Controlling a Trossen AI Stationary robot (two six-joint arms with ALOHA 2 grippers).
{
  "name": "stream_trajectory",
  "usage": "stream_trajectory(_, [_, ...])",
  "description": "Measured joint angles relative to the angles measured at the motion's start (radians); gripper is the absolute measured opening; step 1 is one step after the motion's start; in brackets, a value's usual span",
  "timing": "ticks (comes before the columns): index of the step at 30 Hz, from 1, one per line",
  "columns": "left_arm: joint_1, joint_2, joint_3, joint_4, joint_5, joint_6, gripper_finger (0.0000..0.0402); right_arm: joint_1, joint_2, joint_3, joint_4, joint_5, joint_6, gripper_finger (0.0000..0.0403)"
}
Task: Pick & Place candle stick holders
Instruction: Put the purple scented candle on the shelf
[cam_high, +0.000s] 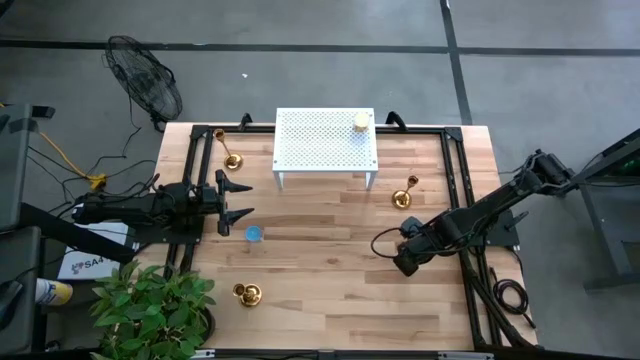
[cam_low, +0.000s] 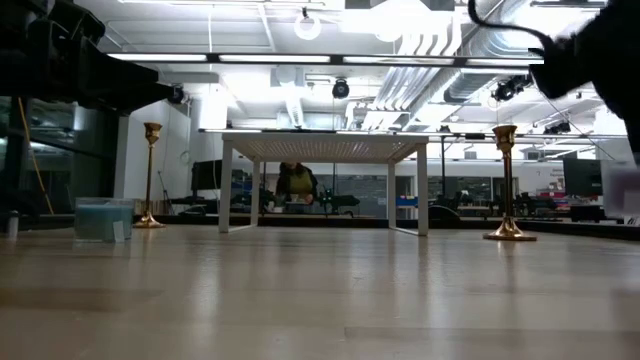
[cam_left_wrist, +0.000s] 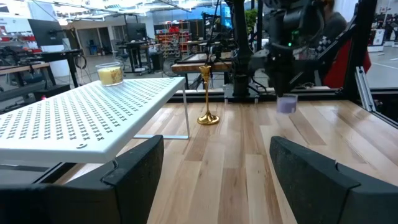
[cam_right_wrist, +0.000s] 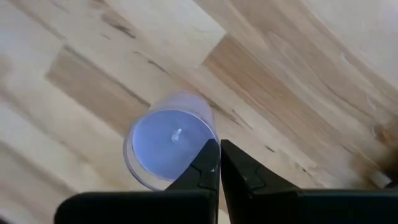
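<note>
The light wooden plank desk (cam_high: 330, 260) is carrying a white perforated metal stand (cam_high: 325, 140), and only the high view is showing all of it at once. On the stand's top a yellow candle in a clear glass jar (cam_high: 360, 121) is sitting near a corner; the left wrist view is showing the same jar (cam_left_wrist: 111, 73) from the side.

Three shiny brass candle stick holders, each with a round flared base, thin stem and small cup, are standing apart on the desk: one (cam_high: 232, 158) beside the stand on the left arm's side, one (cam_high: 404, 196) beside the stand on the right arm's side, and one (cam_high: 246, 293) near the front edge close to a green potted plant (cam_high: 150, 305). The low view is showing only two of them upright.

The left end effector (cam_high: 240, 200) is hanging spread wide and empty, near a small round blue candle (cam_high: 254, 234).

The right end effector (cam_right_wrist: 219, 163) is hanging with fingers pressed together, pinching the rim of a pale purple candle in a clear cup (cam_right_wrist: 166, 144); both wrist views are showing this candle.

A white box beside the desk is bearing writing too small to read.
</note>
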Motion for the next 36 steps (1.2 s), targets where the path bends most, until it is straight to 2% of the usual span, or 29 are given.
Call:
stream_trajectory(11, [0.000, 0.000, 0.000, 0.000, 0.000, 0.000, 0.0289, -0.072, -0.001, 0.160, -0.099, 0.040, -0.132, 0.0000])
stream_trajectory(22, [0.000, 0.000, 0.000, 0.000, 0.000, 0.000, 0.0289, -0.083, -0.001, 0.163, -0.105, 0.070, -0.210, 0.0000])
stream_trajectory(29, [0.000, 0.000, 0.000, 0.000, 0.000, 0.000, 0.0289, -0.097, -0.001, 0.165, -0.105, -0.002, -0.281, 0.0000])
stream_trajectory(36, [0.000, 0.000, 0.000, 0.000, 0.000, 0.025, 0.0289, -0.118, -0.001, 0.171, -0.042, -0.012, -0.390, 0.0000])
